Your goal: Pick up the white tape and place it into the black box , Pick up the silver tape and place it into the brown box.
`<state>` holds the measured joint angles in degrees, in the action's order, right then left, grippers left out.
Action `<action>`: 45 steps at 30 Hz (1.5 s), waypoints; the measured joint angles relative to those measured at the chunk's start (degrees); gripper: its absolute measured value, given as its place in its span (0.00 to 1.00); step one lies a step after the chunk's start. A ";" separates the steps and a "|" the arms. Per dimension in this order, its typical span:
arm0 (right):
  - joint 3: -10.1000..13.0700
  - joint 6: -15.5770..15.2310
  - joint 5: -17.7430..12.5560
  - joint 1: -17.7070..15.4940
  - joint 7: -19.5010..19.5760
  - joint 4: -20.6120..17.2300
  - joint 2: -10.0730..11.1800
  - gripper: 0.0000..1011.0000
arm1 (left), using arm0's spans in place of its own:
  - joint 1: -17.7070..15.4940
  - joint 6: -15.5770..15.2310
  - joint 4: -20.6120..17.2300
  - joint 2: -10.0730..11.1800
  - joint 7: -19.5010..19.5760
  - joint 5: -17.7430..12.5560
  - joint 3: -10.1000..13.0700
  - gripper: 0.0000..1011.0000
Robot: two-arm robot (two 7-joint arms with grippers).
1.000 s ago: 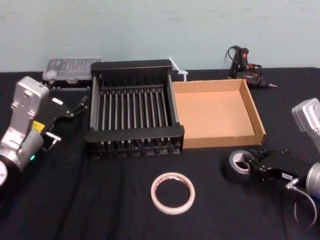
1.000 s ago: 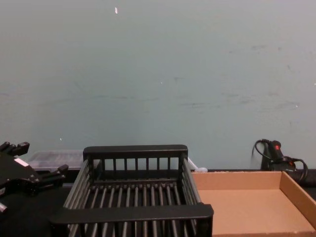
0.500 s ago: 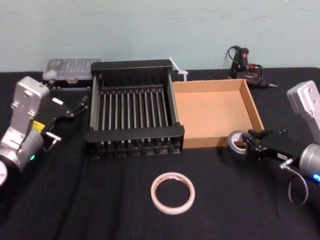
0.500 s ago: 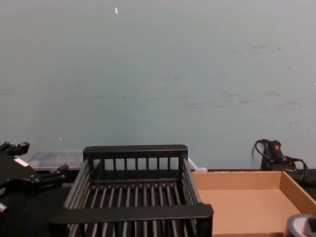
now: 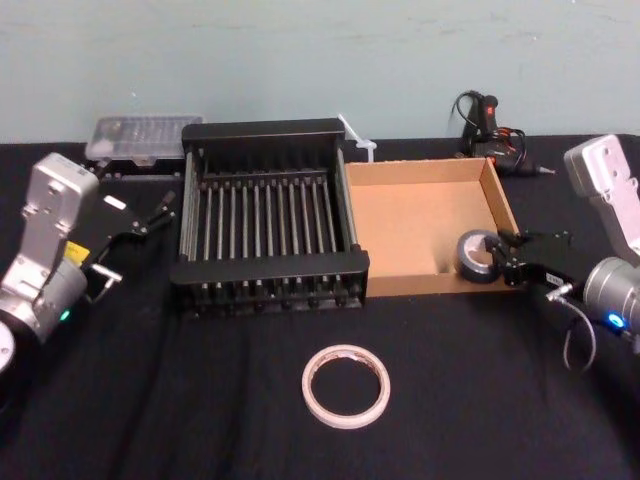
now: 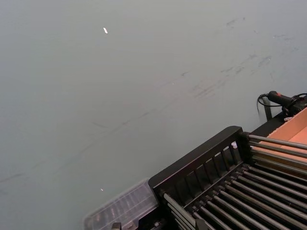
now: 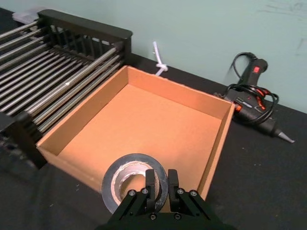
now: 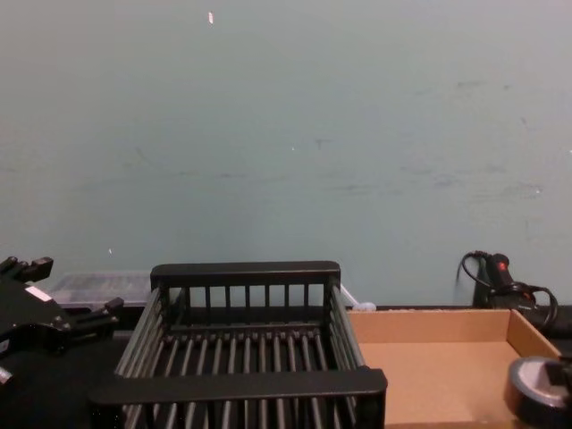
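Right gripper (image 5: 498, 262) pinches silver tape (image 5: 468, 262) — above brown box (image 5: 420, 220).

The black box (image 8: 243, 273) stood at centre with the brown box (image 8: 429, 371) just beside it on the right, and the silver tape (image 8: 536, 390) showed at the brown box's near right corner. The left hand (image 8: 70, 290) hung raised at the left beside the black box, fingers apart. A glue gun (image 8: 496, 273) lay behind the brown box.

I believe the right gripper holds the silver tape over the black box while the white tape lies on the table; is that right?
Not quite: the head view shows the right gripper holding the silver tape over the near right corner of the brown box, not the black box. The white tape does lie on the table.
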<state>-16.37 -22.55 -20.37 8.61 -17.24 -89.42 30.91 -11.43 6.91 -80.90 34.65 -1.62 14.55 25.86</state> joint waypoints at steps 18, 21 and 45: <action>0.61 -0.02 1.81 4.48 -0.10 6.42 -4.31 0.16 | 0.00 0.00 0.00 0.00 0.00 0.00 0.00 0.99; 0.76 0.09 1.99 4.72 -0.13 6.98 -4.71 0.16 | 0.00 0.00 0.00 0.00 0.00 0.00 0.00 0.99; 0.73 0.13 2.02 4.66 -0.21 6.84 -4.62 0.36 | 0.00 0.00 0.00 0.00 0.00 0.00 0.00 0.99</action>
<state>-15.64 -22.42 -18.35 13.27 -17.45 -82.58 26.29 -11.43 6.91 -80.90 34.65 -1.62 14.55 25.86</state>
